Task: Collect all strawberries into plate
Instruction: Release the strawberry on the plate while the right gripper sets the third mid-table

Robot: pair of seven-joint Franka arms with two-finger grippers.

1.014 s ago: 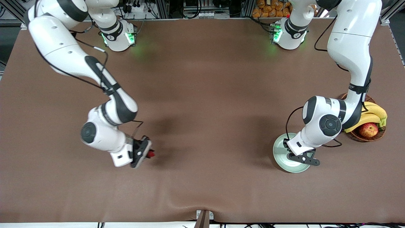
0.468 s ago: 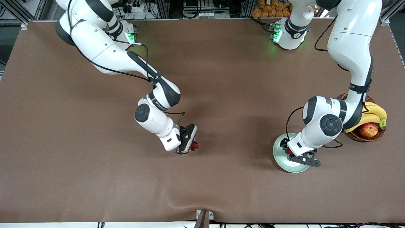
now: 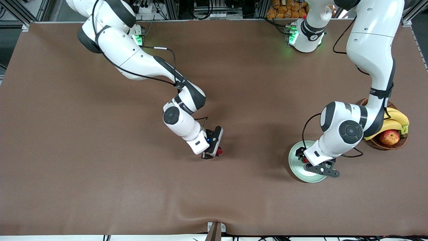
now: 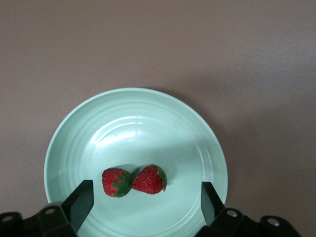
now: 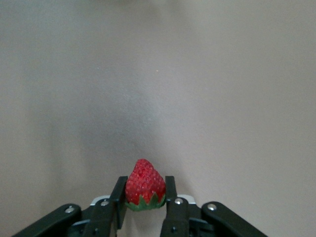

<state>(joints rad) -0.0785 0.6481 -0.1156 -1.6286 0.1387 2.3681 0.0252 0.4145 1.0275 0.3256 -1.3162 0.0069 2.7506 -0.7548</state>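
The pale green plate [image 4: 74,143] lies toward the left arm's end of the table, and two strawberries [image 4: 116,182] [image 4: 149,179] rest in it side by side. My left gripper [image 4: 145,198] hovers just over the plate [image 3: 295,154], open, its fingers [image 4: 81,201] standing wide on either side of the berries and touching neither. One berry [image 3: 304,160] peeks out red under that hand in the front view. My right gripper [image 5: 144,191] is shut on a third strawberry [image 5: 144,183], tip pointing out. It hangs over the bare middle of the table [image 3: 214,153], with the strawberry [image 3: 219,151] showing.
A brown wicker basket [image 3: 381,146] with bananas [image 3: 396,118] and a red-yellow apple [image 3: 389,137] stands beside the plate at the left arm's end, partly covered by the left arm. Brown cloth covers the table.
My right arm has swung from its own end toward the middle, carrying its strawberry. My left gripper has opened over the plate and let a strawberry drop in.
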